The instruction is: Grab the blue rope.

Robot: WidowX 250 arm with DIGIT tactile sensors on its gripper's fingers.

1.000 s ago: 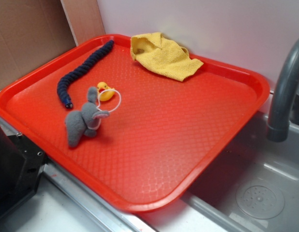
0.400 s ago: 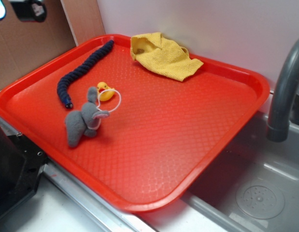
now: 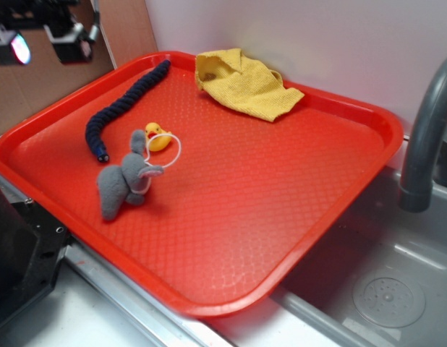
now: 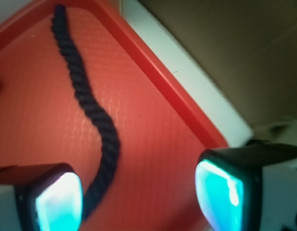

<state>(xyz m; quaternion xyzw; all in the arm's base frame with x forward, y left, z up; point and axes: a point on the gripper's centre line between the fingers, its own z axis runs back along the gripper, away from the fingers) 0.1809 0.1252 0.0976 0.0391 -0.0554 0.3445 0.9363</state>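
Observation:
The blue rope is a dark navy braided rope lying curved along the far left side of the red tray. In the wrist view it runs from the top left down towards the left finger. My gripper hangs high above the tray's left edge, left of the rope and not touching it. In the wrist view the gripper is open and empty, with glowing cyan pads wide apart.
A grey plush toy, a thin white string loop and a small yellow duck lie just right of the rope's near end. A yellow cloth sits at the tray's back. A grey faucet and sink are right.
My gripper has come into the exterior view at the top left and moved rightwards and down a little towards the tray. Nothing on the tray has moved.

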